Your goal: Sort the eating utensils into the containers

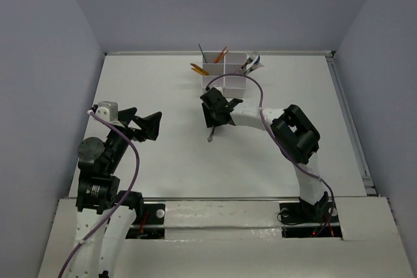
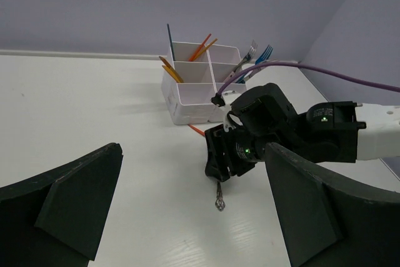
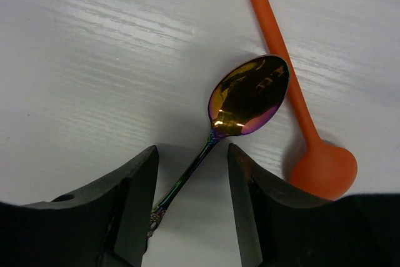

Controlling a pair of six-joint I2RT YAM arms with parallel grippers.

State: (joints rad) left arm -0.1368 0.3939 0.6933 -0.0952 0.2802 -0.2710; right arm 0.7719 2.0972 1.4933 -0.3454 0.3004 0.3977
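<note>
The rainbow-sheen spoon [image 3: 249, 95] lies flat on the white table [image 3: 94, 60], dead centre of the right wrist view, bowl up top and handle running down-left. The right gripper [image 3: 190, 154] has its fingers apart, one on each side of the handle with a gap on both sides, so no grip. The orange spoon [image 3: 322, 168] lies just to the right; can't tell if they touch. The containers [image 1: 225, 73] sit upper middle of the top view, with orange sticks [image 1: 221, 53] and forks [image 1: 251, 63] poking out. The left gripper [image 2: 194, 149] is spread wide, holding nothing.
</note>
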